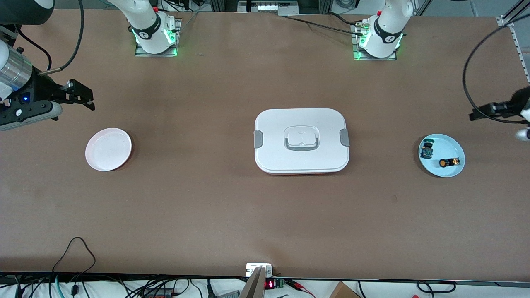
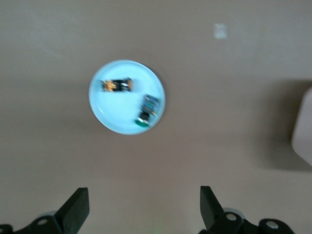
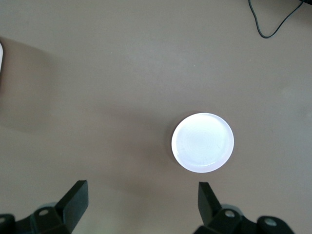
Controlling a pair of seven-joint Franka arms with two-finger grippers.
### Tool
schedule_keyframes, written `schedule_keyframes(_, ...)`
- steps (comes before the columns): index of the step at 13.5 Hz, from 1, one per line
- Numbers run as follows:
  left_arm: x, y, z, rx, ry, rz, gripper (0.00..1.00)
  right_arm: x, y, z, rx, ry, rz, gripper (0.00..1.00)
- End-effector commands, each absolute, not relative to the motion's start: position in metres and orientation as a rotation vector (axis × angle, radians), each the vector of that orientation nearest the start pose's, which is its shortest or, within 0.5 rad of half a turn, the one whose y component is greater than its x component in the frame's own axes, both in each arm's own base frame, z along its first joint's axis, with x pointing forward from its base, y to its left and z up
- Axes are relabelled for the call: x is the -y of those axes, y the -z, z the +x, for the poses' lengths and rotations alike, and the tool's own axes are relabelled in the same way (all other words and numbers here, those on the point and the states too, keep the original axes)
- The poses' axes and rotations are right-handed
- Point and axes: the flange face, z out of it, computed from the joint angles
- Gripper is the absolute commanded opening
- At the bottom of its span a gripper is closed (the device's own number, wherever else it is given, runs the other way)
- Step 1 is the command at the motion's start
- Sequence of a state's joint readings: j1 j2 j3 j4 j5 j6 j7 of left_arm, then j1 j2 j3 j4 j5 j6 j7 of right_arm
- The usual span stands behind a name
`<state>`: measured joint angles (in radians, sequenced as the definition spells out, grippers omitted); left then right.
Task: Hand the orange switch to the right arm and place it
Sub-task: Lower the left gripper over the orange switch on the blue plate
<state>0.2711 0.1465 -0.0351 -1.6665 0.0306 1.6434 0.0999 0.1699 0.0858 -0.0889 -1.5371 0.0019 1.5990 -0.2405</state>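
Left gripper (image 2: 141,209), fingers spread apart and empty, hung above the worktop (image 1: 265,207) at the left arm's end, beside the pale blue plate (image 1: 453,145). On that plate lay the orange switch (image 1: 449,162), apart from a small dark part with blue-green bits (image 1: 426,150). Right gripper (image 3: 139,207), likewise spread and empty, waited over the worktop near the pink plate (image 1: 108,149). A closed white lidded box (image 1: 301,140) sat between the plates. Pick-up had apparently not begun; the next move called for lowering the left gripper onto the switch.

Left claw (image 1: 476,114) mostly cut off, perhaps blurred orange switch (image 2: 116,86).
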Motion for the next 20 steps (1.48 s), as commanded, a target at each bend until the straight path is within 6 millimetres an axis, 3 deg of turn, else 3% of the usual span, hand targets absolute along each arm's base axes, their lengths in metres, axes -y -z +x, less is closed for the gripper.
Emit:
schedule_keyframes(1,-0.171,-0.437,0.599,0.247,-0.305,-3.169,1.00,-0.048,-0.596,0.578,0.511,-0.029,-3.087,1.00)
schedule_keyframes(4,-0.182,-0.393,0.611,0.256,-0.294,-3.172,1.00,-0.048,-0.596,0.578,0.511,-0.027,-3.088,1.00)
schedule_keyframes(7,-0.206,-0.346,0.626,0.216,-0.187,-3.178,1.00,-0.048,-0.596,0.578,0.511,-0.029,-3.087,1.00)
schedule_keyframes(8,-0.220,-0.335,0.627,0.183,-0.149,-3.185,1.00,-0.048,-0.596,0.578,0.511,-0.029,-3.087,1.00)
schedule_keyframes(12,-0.226,-0.270,0.623,0.206,-0.110,-3.229,1.00,-0.048,-0.596,0.578,0.511,-0.029,-3.087,1.00)
schedule_keyframes(15,-0.225,-0.247,0.612,0.216,-0.159,-3.237,1.00,-0.048,-0.596,0.578,0.511,-0.029,-3.087,1.00)
schedule_keyframes(17,-0.233,-0.217,0.593,0.286,-0.242,-3.264,1.00,-0.048,-0.596,0.577,0.511,-0.032,-3.087,1.00)
schedule_keyframes(20,-0.234,-0.212,0.594,0.286,-0.236,-3.272,1.00,-0.048,-0.596,0.577,0.511,-0.032,-3.087,1.00)
